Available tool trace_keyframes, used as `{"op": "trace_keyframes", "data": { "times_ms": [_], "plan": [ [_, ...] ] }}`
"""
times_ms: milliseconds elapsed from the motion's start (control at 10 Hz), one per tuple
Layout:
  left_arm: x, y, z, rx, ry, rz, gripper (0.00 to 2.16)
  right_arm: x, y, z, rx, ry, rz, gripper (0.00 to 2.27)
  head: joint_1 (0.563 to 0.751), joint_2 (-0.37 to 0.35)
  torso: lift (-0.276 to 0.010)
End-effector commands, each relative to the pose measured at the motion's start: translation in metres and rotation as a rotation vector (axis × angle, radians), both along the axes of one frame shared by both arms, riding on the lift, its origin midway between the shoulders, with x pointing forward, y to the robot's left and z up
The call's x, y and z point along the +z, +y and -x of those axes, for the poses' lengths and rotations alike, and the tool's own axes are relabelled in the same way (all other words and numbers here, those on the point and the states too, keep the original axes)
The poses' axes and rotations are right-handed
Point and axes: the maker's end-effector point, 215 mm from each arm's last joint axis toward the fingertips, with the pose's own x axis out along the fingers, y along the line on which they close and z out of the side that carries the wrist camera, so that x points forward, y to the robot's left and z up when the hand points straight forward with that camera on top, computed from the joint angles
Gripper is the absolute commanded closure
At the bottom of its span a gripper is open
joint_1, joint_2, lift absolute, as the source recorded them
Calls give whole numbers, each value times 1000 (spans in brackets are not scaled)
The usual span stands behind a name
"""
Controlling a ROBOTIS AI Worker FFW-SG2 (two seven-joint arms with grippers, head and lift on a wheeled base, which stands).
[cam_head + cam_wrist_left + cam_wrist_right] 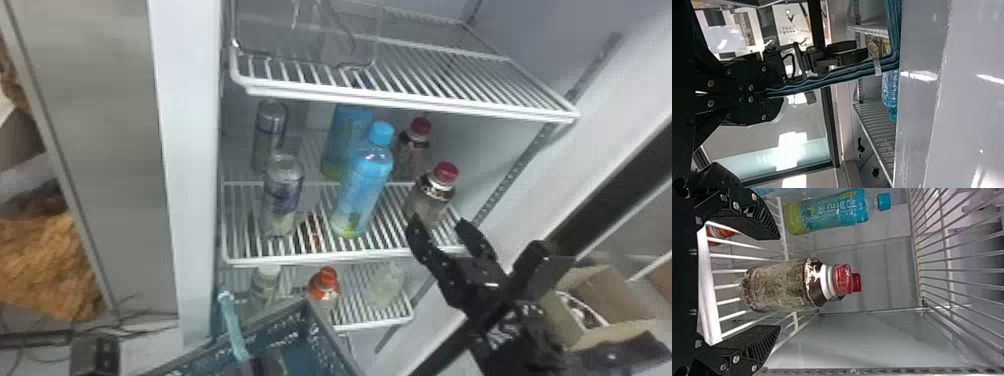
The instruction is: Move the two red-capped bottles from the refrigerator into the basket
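Jaws stand apart on the right gripper [439,223], just in front of the nearer red-capped bottle [429,200]. This bottle is upright by the middle shelf's [340,259] front right corner; the other red-capped bottle [415,150] stands behind it, nearer the back edge. The left gripper [774,94] has its jaws clamped on the rim of the basket [287,332], below the shelf's front edge.

The step looks like a first grasp. Ease straight in, one finger each side, until the body sits well between the pads — nudging it back could tip the rear one. Close gently below the cap, keep clear of the blue bottle [362,185] — then lift before drawing out over the front edge.
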Motion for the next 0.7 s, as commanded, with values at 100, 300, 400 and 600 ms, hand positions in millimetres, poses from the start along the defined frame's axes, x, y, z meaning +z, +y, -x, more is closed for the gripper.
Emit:
{"op": "trace_keyframes", "data": {
  "times_ms": [100,300,400,600],
  "plan": [
    [-1,0,0,3,2,0,1171,-4,-3,-12,-6,5,4,219,695,-350,0],
    [-1,1,0,5,2,-1,1171,-7,-4,-21,-11,12,-2,219,695,-350,0],
    [-1,1,0,5,2,-1,1171,-8,-4,-27,-9,12,1,219,695,-350,0],
    [-1,1,0,5,2,-1,1171,-5,-6,-41,-7,4,2,219,695,-350,0]
  ]
}}
